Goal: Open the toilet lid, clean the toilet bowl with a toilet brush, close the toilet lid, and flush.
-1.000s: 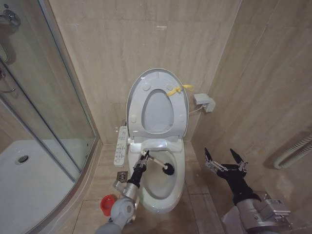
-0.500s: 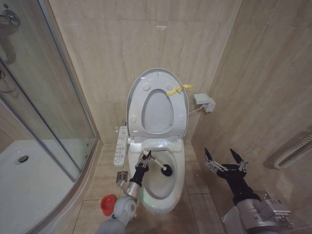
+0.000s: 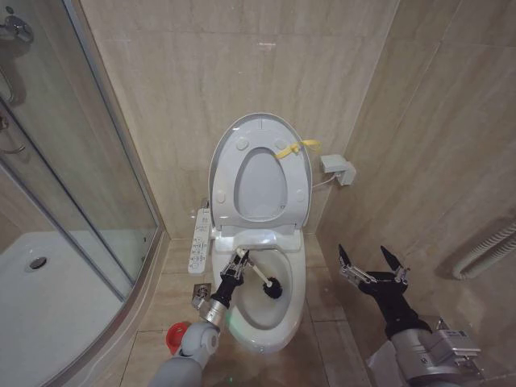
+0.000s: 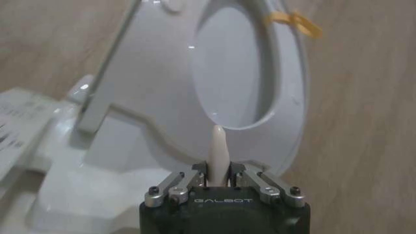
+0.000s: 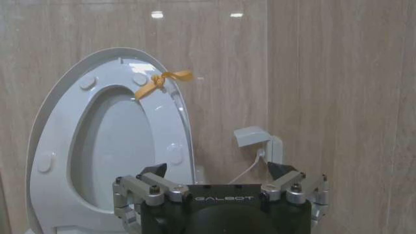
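Head view: left hand [image 3: 239, 262] gripping brush [image 3: 260, 276] handle, black head sitting inside bowl [image 3: 266, 310]. Lid [image 3: 260, 173] standing raised against wall. Right hand [image 3: 372, 264] idling wide beside toilet. Risk: thin handle slipping or twisting in grip if bristles are pressing hard.

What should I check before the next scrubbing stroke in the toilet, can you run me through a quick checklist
1. Toilet lid raised and leaning at the wall: ok.
2. Left gripper shut on the toilet brush handle: ok, the white handle sits between its fingers in the left wrist view.
3. Brush head inside the toilet bowl: ok, the black head is below the rim.
4. Bristles touching the ceramic: cannot tell.
5. Right gripper out of the way: ok, open and off to the right of the bowl.
6. Red holder cup standing on the floor left of the bowl: ok.
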### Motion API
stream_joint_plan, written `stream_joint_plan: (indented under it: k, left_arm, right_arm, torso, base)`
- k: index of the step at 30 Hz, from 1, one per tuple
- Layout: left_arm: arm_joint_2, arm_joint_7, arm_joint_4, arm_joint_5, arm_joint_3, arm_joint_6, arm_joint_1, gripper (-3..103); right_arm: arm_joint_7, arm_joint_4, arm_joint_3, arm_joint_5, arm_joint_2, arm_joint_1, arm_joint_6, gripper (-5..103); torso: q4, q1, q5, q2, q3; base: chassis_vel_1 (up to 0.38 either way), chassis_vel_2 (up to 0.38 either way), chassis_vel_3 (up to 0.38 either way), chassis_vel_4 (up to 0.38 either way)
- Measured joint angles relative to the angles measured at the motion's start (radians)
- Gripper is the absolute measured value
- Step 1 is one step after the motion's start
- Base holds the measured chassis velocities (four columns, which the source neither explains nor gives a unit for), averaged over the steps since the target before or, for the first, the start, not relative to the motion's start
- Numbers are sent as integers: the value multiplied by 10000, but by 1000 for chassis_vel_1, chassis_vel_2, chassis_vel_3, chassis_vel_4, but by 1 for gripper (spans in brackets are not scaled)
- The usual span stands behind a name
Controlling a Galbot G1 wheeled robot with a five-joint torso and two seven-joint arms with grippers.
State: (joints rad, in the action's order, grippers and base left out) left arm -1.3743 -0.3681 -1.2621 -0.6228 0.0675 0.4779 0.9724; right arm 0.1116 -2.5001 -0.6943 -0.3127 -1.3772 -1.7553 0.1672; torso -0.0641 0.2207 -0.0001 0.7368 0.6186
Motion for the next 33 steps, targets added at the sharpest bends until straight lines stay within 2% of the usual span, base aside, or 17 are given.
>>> stream_joint_plan:
  k: [1,5,10,12,13,14,16,17,19,21,25,26,29,30,33]
  left_arm:
    - [0,0,0,0,0,0,0,22]
    - [-129,-46,313,860,59,404,-230,22]
    - [-276,-66,639,1123,122,616,-431,22]
    - [-379,-43,738,843,97,606,-499,22]
    - [-459,-1,738,378,45,520,-530,22]
    - [-459,-1,738,378,45,520,-530,22]
    - [-660,161,594,-893,-31,252,-573,22]
    - [-660,161,594,-893,-31,252,-573,22]
    - [-916,343,440,-2025,-18,35,-669,22]
    - [-1023,350,487,-2159,11,35,-742,22]
    - [-950,-53,1116,-825,97,436,-963,22]
    - [-950,-53,1116,-825,97,436,-963,22]
    - [-784,-416,1367,599,271,825,-1016,22]
    - [-784,-416,1367,599,271,825,-1016,22]
    - [-684,-584,1394,1364,366,1052,-1027,22]
  right_arm:
    - [0,0,0,0,0,0,0,100]
    - [0,0,0,0,0,0,0,100]
    - [0,0,0,-1,0,0,0,100]
    - [0,0,0,0,0,0,0,100]
    - [0,0,0,0,0,0,0,100]
    - [0,0,0,0,0,0,0,100]
    - [0,0,0,-1,0,0,0,100]
    - [0,0,0,-1,0,0,0,100]
    - [0,0,0,-1,0,0,0,100]
    - [0,0,0,0,0,0,0,100]
    - [0,0,0,0,0,0,0,100]
    - [0,0,0,0,0,0,0,100]
    - [0,0,0,-1,0,0,0,100]
    - [0,0,0,-1,0,0,0,100]
    - [0,0,0,0,0,0,0,100]
  torso:
    - [0,0,0,0,0]
    - [-1,0,0,0,0]
    - [2,0,2,0,1]
    - [3,0,2,0,1]
    - [3,0,3,0,0]
    - [3,0,3,0,0]
    - [4,0,2,-1,1]
    - [4,0,2,-1,1]
    - [2,0,3,0,0]
    - [2,0,3,0,0]
    - [0,1,1,1,1]
    - [0,1,1,1,1]
    - [3,1,0,1,1]
    - [3,1,0,1,1]
    - [2,1,1,1,0]
  base:
    - [0,0,0,0]
    - [0,0,0,0]
    - [0,0,0,0]
    - [0,0,0,0]
    - [0,0,0,0]
    - [0,0,0,0]
    - [0,0,0,0]
    - [0,0,0,0]
    - [0,0,0,0]
    - [0,0,0,0]
    - [0,0,0,0]
    - [0,0,0,0]
    - [0,0,0,0]
    - [0,0,0,0]
    - [0,0,0,0]
